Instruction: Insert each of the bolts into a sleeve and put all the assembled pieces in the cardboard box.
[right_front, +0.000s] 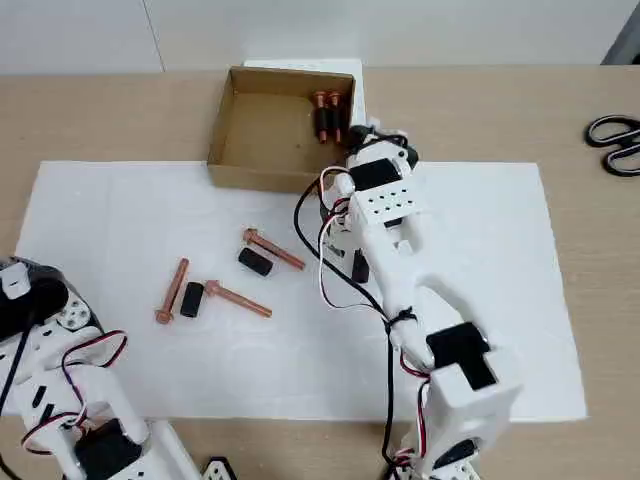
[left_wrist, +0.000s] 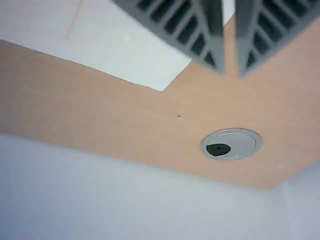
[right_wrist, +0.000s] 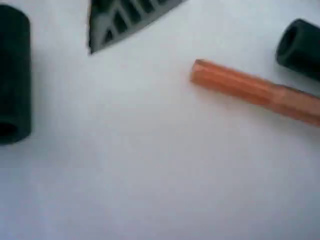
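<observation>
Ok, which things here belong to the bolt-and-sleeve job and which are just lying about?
Job: cardboard box holding two assembled pieces; three loose bolts; black sleeves on the white sheet.
Lying about: scissors; cable grommet in the table.

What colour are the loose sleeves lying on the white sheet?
Black. The sleeves show best in the high view.

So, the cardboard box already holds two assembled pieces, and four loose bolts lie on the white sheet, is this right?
Not quite. The high view shows three, not four, on the white sheet: an upper bolt, a left bolt and a lower bolt. The cardboard box does hold two assembled pieces.
</observation>
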